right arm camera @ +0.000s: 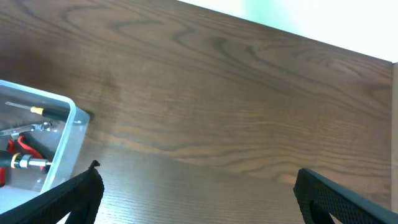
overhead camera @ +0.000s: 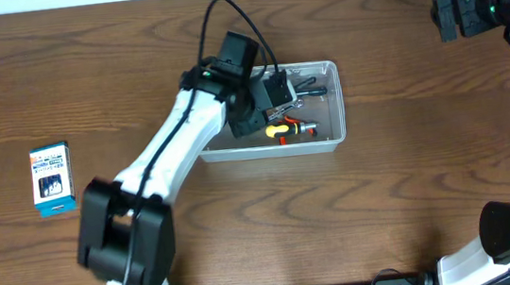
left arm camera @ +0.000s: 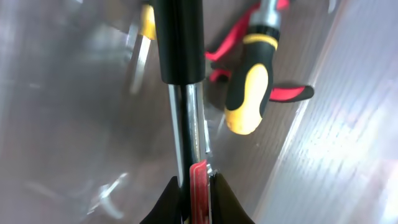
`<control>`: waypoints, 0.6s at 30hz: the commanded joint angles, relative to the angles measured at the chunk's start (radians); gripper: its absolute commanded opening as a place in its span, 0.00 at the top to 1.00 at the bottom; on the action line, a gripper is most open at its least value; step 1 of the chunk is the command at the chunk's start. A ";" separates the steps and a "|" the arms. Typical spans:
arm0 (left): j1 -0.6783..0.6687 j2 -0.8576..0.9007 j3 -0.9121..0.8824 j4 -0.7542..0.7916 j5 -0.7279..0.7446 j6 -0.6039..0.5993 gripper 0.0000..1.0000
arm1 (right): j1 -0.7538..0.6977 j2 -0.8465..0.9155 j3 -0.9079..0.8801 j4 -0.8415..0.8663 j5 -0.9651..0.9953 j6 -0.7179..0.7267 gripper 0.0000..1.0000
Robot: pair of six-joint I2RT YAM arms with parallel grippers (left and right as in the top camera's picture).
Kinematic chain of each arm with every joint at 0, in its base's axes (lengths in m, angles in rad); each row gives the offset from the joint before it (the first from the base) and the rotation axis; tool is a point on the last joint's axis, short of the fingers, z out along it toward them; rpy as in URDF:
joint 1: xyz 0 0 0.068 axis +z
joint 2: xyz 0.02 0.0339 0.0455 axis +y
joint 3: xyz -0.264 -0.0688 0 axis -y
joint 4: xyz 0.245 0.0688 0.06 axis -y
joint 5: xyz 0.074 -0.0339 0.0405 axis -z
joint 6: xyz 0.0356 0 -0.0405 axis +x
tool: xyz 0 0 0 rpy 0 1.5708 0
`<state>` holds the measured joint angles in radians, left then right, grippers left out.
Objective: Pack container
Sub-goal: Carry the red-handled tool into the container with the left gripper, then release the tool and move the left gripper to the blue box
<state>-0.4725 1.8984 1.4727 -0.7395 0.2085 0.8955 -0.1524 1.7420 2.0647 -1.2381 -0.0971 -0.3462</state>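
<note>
Over the container [overhead camera: 335, 106], left hand [overhead camera: 281, 100] is reaching inside; blue box [overhead camera: 51, 178] is sitting well away, likely unpacked. Left wrist: it is pinching black-handled tool [left arm camera: 182, 50], screwdriver [left arm camera: 249, 93] just beyond. Right wrist: right hand [right arm camera: 198, 190] is hanging wide, empty, container leftward.

Black-handled tool [left arm camera: 182, 74] between clamped jaws

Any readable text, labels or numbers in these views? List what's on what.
Small blue-and-white box: printed label, too small to read.
Black-handled tool in the left gripper: no marking visible.
Yellow-and-black handle in the container: no marking visible.
Nothing else carries text.
</note>
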 commanded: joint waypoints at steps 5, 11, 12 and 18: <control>0.001 0.081 0.015 -0.020 0.020 0.005 0.94 | 0.003 0.006 -0.006 -0.001 0.003 0.017 0.01; 0.001 0.092 0.015 -0.044 0.020 0.005 0.62 | 0.002 0.006 -0.006 -0.001 0.003 0.017 0.01; 0.001 0.092 0.015 -0.044 0.019 0.005 0.60 | 0.002 0.006 -0.006 -0.001 0.003 0.017 0.01; 0.001 0.080 0.015 -0.044 0.011 0.005 0.56 | 0.002 0.006 -0.006 -0.001 0.003 0.017 0.01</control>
<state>-0.4725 1.9869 1.4727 -0.7799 0.2111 0.8948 -0.1524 1.7420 2.0647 -1.2381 -0.0971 -0.3462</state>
